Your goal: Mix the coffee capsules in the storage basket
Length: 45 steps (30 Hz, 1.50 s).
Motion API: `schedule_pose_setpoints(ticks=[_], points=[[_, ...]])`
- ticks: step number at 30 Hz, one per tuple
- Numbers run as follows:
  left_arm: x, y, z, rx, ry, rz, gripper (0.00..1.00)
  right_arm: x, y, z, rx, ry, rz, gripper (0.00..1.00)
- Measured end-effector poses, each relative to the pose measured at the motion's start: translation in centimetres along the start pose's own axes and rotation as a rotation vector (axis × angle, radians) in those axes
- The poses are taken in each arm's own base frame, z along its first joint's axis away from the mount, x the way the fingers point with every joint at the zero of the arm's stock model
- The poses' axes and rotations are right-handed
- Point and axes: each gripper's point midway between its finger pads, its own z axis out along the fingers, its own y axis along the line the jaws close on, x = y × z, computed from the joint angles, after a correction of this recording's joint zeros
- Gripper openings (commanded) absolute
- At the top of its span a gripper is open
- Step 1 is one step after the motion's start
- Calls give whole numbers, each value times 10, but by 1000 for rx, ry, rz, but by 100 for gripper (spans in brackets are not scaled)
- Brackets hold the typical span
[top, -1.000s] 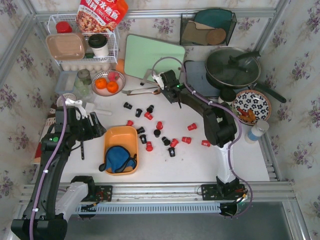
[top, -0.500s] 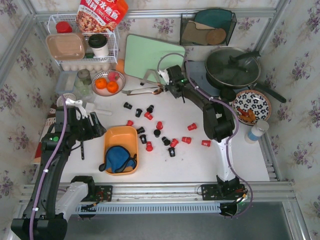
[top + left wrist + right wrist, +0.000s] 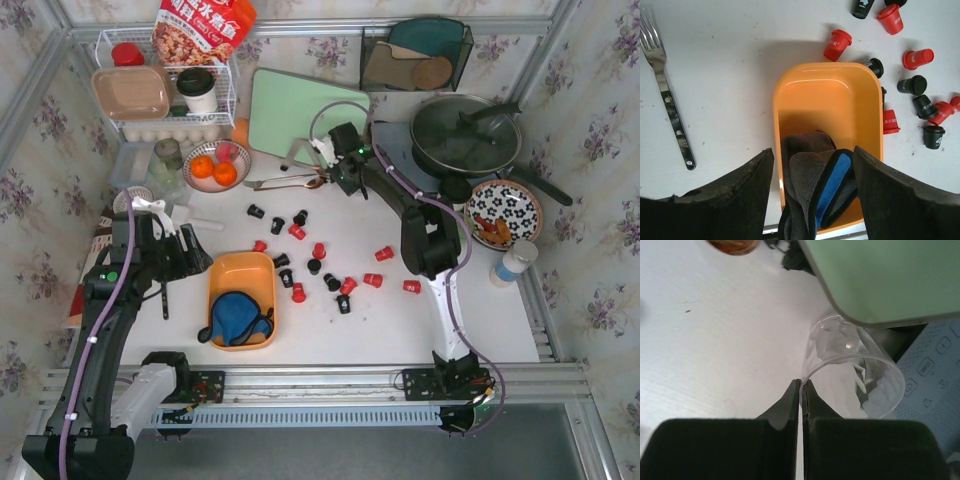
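Lying before spread left fingers point(image 3: 715, 200), storage basket point(image 3: 826, 70)

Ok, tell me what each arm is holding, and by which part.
The right fingers are shut on the clear plastic cup, pinching its thin rim at their tips. The left fingers stand open above the storage basket, holding nothing.
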Motion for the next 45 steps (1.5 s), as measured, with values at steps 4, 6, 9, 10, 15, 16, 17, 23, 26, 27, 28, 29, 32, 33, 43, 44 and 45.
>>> schedule_pose_setpoints(ticks=[4,6,9,10,15,16,17,23,26,27,28,29,32,33,43,44,45], points=[[0,0,0,0,1,0,67,-7,7,-9,-54,-3,-2,0],[0,0,0,0,1,0,67,-9,11,-11,-73,-7,-4,0],[0,0,0,0,0,0,67,-11,15,-11,-96,-14,-5,0],[0,0,0,0,0,0,67,-13,15,-10,-98,-17,-4,0],[0,0,0,0,0,0,67,-15,19,2,-114,-19,-6,0],[0,0,0,0,1,0,67,-16,17,4,-105,-21,-5,0],[0,0,1,-1,2,-1,67,-17,16,5,-100,-26,-4,0],[1,1,2,-2,10,-3,67,-27,-4,18,-30,-73,11,0],[1,1,2,-2,11,-3,67,-29,-8,20,-23,-85,5,0],[1,1,2,-2,11,-3,67,-28,-9,20,-23,-84,2,0],[1,1,2,-2,11,-3,67,-28,-8,20,-26,-84,-1,0],[1,1,2,-2,11,-3,67,-28,-8,19,-27,-83,-3,0],[1,1,2,-2,11,-3,67,-26,-6,17,-42,-75,-10,0],[1,1,2,-2,11,-3,67,-24,-5,14,-51,-67,-13,0],[1,0,2,-2,8,-2,67,-12,1,-17,-108,-14,-25,13],[1,0,1,-1,7,-2,67,-11,1,-17,-107,-11,-28,15],[0,0,1,-1,6,-2,67,-11,1,-17,-107,-10,-28,18]])
